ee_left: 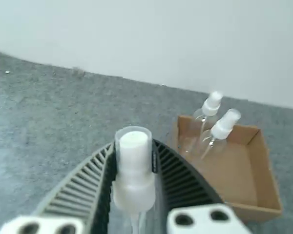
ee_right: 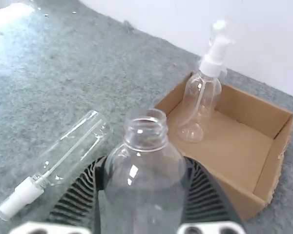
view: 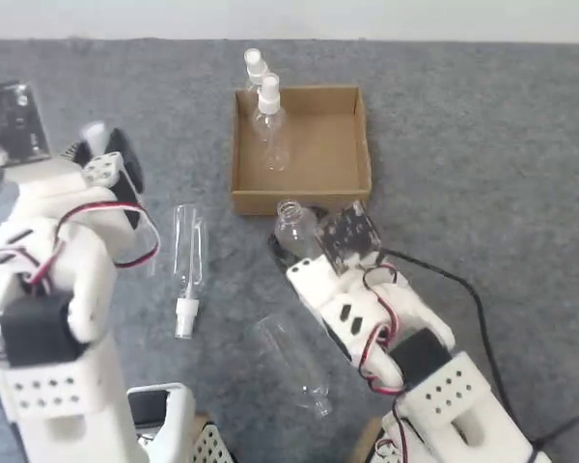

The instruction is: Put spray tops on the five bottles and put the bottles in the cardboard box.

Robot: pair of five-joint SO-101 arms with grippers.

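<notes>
My left gripper [ee_left: 133, 152] is shut on a white spray top [ee_left: 133, 168], held upright above the carpet at the left [view: 96, 140]. On the other side, my right gripper [ee_right: 144, 183] is shut on a clear open-necked bottle [ee_right: 144, 165], upright just in front of the cardboard box [view: 299, 145]. One capped bottle [view: 270, 121] stands in the box's far-left part. A second capped bottle [view: 256, 68] is at that back corner; whether it is inside or behind, I cannot tell. A capped bottle [view: 187, 265] lies between the arms. An open bottle [view: 294, 362] lies nearer the front.
Grey carpet covers the table. The right part of the box floor [ee_right: 234, 146] is bare. A black cable [view: 463, 289] runs along the right arm. A white wall [ee_left: 161, 39] stands behind the box.
</notes>
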